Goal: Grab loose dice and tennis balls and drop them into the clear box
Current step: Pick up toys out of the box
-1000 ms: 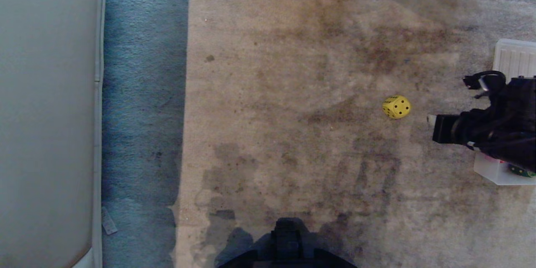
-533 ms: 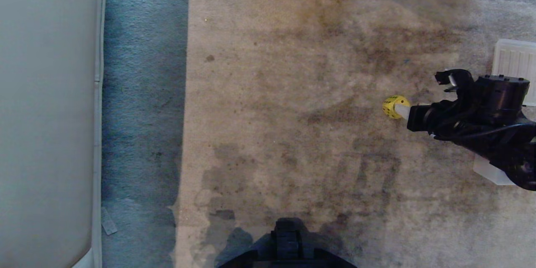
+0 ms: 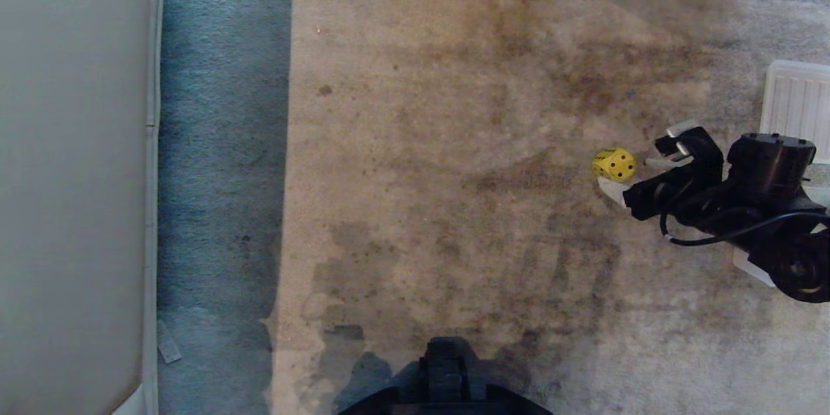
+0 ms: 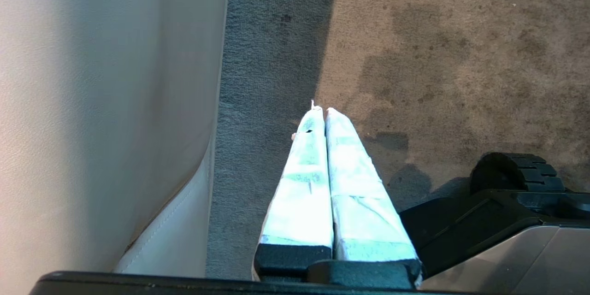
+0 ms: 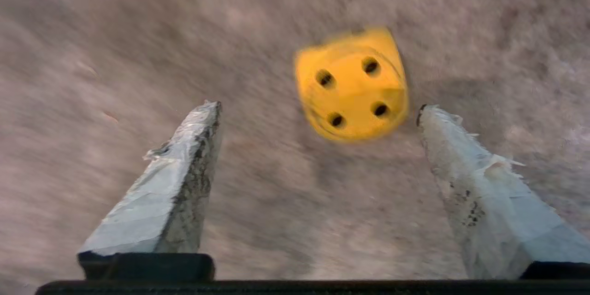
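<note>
right gripper (image 3: 639, 172): low, jaws spread wide | left gripper (image 4: 322, 113): parked, jaws together

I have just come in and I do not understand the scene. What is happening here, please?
The robot is tidying toys from a stained carpet. Its right gripper is open, low beside a yellow die lying on the carpet; the die is near the fingertips but not gripped. The clear box is mostly hidden under that arm, and a ribbed lid lies beyond. The left gripper is shut and holds nothing, close to the robot's base.
</note>
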### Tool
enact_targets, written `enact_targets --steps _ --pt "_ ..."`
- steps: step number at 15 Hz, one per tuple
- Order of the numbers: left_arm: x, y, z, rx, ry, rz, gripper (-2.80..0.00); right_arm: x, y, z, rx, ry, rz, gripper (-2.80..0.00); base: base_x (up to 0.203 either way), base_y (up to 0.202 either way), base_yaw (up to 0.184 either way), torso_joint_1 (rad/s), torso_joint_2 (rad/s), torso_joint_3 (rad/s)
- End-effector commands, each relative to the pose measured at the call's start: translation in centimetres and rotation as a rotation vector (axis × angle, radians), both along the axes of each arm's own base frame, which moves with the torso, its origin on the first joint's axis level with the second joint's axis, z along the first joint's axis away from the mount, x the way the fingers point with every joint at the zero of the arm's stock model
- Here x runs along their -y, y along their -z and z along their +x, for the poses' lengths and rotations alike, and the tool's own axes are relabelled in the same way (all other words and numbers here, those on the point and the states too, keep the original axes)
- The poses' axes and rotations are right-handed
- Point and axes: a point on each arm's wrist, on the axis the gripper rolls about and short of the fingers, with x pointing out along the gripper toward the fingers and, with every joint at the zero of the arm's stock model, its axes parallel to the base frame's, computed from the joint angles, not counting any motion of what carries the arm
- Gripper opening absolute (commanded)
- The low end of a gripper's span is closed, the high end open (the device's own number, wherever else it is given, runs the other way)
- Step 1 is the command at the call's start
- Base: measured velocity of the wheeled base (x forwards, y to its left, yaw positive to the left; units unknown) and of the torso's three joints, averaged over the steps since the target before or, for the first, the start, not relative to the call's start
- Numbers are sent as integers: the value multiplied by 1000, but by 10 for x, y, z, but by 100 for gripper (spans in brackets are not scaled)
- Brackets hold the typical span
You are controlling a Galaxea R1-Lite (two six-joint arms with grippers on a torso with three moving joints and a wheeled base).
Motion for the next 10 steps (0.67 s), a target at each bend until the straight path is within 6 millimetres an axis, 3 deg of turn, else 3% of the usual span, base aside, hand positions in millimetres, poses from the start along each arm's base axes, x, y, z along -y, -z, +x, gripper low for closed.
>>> enact_targets --steps 1,10 --pt "0 0 0 0 0 -1 -280 3 9 6 -5 7 -11 0 0 0 0 0 0 0" --pt "0 0 0 -2 0 -1 -280 8 37 38 44 23 -3 0 0 0 0 0 0 0"
